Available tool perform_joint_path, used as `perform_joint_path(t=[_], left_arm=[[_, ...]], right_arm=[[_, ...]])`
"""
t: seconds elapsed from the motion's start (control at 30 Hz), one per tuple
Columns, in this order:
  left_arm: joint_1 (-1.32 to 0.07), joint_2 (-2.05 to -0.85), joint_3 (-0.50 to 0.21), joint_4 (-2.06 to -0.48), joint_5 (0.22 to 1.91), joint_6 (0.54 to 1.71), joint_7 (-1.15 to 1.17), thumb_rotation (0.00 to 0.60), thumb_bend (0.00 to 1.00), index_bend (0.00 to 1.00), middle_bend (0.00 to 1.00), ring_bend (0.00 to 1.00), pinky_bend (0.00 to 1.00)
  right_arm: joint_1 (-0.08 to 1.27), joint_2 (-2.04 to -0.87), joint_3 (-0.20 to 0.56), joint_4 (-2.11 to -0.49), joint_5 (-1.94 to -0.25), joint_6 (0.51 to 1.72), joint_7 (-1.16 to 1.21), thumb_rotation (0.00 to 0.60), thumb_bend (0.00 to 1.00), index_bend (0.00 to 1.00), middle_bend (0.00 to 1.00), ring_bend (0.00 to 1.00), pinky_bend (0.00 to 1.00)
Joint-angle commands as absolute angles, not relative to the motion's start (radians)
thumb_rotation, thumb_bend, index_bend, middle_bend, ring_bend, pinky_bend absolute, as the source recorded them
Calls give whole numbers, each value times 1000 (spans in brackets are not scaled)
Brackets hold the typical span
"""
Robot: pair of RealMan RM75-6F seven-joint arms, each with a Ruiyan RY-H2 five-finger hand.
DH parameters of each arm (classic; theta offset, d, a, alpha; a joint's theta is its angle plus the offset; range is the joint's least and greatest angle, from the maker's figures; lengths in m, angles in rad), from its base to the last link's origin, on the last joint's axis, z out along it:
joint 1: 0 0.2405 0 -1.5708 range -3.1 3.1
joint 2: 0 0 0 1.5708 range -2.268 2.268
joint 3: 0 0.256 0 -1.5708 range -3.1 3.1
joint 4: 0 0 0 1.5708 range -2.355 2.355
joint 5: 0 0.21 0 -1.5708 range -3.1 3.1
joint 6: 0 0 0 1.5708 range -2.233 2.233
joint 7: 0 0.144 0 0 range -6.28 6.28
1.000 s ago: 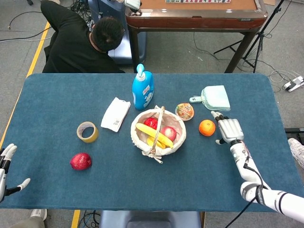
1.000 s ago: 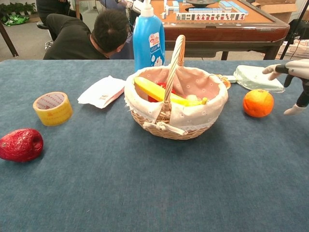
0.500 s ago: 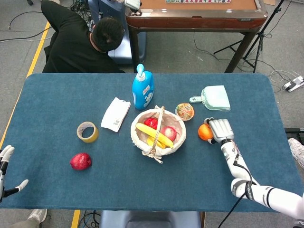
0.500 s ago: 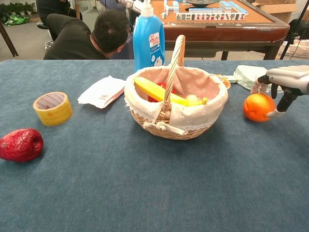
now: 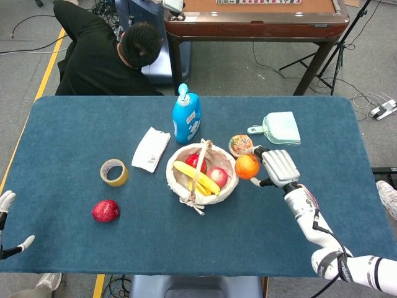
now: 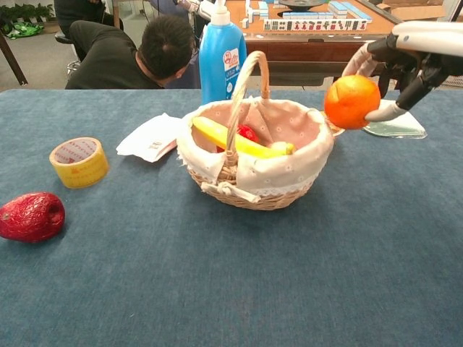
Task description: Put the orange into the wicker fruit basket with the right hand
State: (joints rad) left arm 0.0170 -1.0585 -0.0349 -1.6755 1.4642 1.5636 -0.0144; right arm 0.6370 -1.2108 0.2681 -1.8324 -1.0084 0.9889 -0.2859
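The orange, on the table a second ago, is now lifted clear of the cloth and held in the right hand, fingers curled around it, just right of the wicker fruit basket near the frame's centre. The basket itself is seen shifted slightly leftward, its handle tilted. Bananas and two red fruits are held inside its cloth-lined bowl. The left hand is seen at the lower left edge, fingers spread and empty. A tape roll and a red fruit remain left of the basket, a blue bottle behind it.
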Motion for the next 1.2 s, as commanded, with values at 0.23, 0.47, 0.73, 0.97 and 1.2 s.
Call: perform_joint_path(t=[0.23, 0.47, 0.73, 0.97, 1.2], left_arm=[[25, -1055, -34, -1663, 1458, 1567, -31, 600, 170, 43, 0, 0, 82], [28, -1057, -36, -1658, 1459, 1570, -34, 600, 171, 43, 0, 0, 83], [26, -1056, -38, -1657, 1462, 1567, -34, 600, 171, 43, 0, 0, 83], [18, -1063, -41, -1650, 1463, 1558, -36, 600, 171, 43, 0, 0, 83], [7, -1070, -44, -1647, 1468, 1546, -35, 600, 171, 43, 0, 0, 82]], right_arm=[[697, -1229, 271, -1860, -987, 976, -328, 600, 285, 403, 387, 410, 567], [735, -1254, 250, -1843, -967, 950, -354, 600, 284, 2, 93, 289, 567], [701, -1224, 234, -1867, -1032, 1015, -318, 600, 284, 0, 19, 246, 567], [553, -1159, 171, -1890, -1165, 1237, -307, 600, 284, 0, 90, 249, 567], [398, -1082, 101, -1861, -1268, 1389, -210, 600, 284, 0, 138, 259, 567]])
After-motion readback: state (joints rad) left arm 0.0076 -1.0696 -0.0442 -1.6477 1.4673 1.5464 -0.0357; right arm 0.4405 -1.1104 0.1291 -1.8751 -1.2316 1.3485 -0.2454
